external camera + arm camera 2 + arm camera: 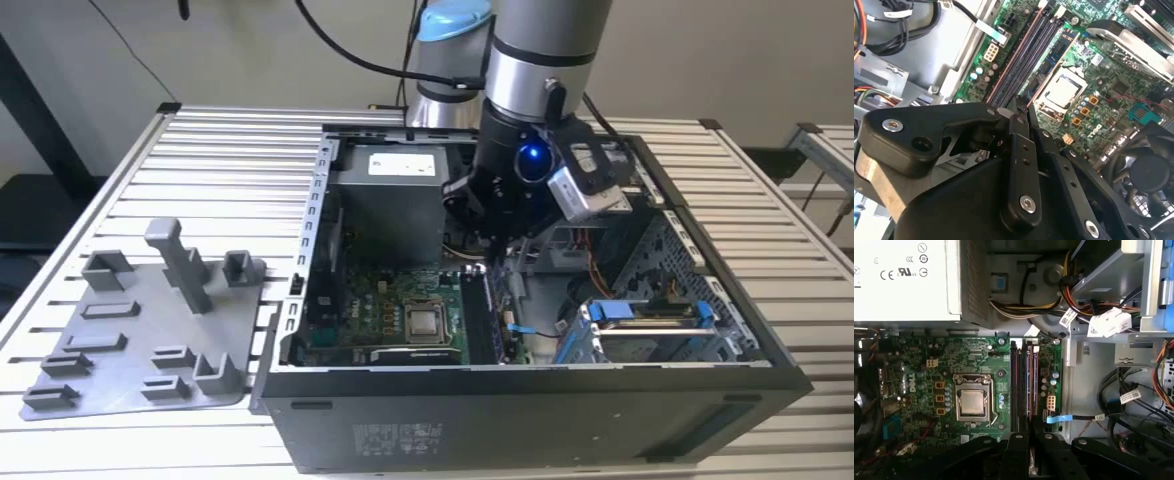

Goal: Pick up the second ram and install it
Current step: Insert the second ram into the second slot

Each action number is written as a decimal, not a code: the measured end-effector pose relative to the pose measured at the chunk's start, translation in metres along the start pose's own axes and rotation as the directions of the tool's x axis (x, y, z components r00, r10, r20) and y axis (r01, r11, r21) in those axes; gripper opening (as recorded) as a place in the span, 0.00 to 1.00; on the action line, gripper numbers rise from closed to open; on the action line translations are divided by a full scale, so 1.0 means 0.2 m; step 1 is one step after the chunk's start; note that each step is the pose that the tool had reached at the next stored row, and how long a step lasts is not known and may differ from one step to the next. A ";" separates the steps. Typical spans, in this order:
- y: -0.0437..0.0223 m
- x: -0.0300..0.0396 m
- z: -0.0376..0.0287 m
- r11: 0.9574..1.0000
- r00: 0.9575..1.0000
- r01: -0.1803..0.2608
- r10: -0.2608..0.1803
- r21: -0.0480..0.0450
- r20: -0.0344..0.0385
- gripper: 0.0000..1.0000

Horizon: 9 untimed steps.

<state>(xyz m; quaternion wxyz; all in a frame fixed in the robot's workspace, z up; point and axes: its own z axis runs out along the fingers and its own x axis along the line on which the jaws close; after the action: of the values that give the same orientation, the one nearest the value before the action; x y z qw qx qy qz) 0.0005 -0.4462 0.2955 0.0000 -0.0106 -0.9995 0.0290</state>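
While over slots, hand gripping second ram

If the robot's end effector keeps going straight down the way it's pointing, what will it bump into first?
Most likely the long dark memory slots on the green motherboard, beside the square silver processor. The black end effector points down right over them in the first wrist view, though how far above is unclear.

Arm reaching down into an open computer case

At frame centre the arm's gripper hangs low inside the open computer case, above the green motherboard with its silver processor. A grey plastic tray with an upright post lies at lower left on the slatted table.
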 end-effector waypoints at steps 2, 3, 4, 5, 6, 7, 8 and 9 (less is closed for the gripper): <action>0.001 0.000 0.011 1.000 1.000 0.000 0.000 0.000 -0.003 0.14; 0.001 0.000 0.019 1.000 1.000 0.000 0.000 0.001 -0.005 0.14; 0.001 0.000 0.028 1.000 1.000 0.000 0.000 0.000 -0.005 0.14; 0.002 0.000 0.037 1.000 1.000 0.000 0.000 0.001 -0.006 0.14; 0.002 0.000 0.046 1.000 1.000 0.000 0.000 0.000 -0.006 0.14; 0.003 0.000 0.056 1.000 1.000 0.000 0.000 0.000 -0.007 0.14; 0.003 0.000 0.064 1.000 1.000 0.000 0.000 0.000 -0.007 0.14; 0.004 0.000 0.072 1.000 1.000 0.000 0.000 0.001 -0.009 0.14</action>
<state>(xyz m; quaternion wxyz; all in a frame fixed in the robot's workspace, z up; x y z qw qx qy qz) 0.0005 -0.4463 0.2811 0.0044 -0.0105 -0.9995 0.0292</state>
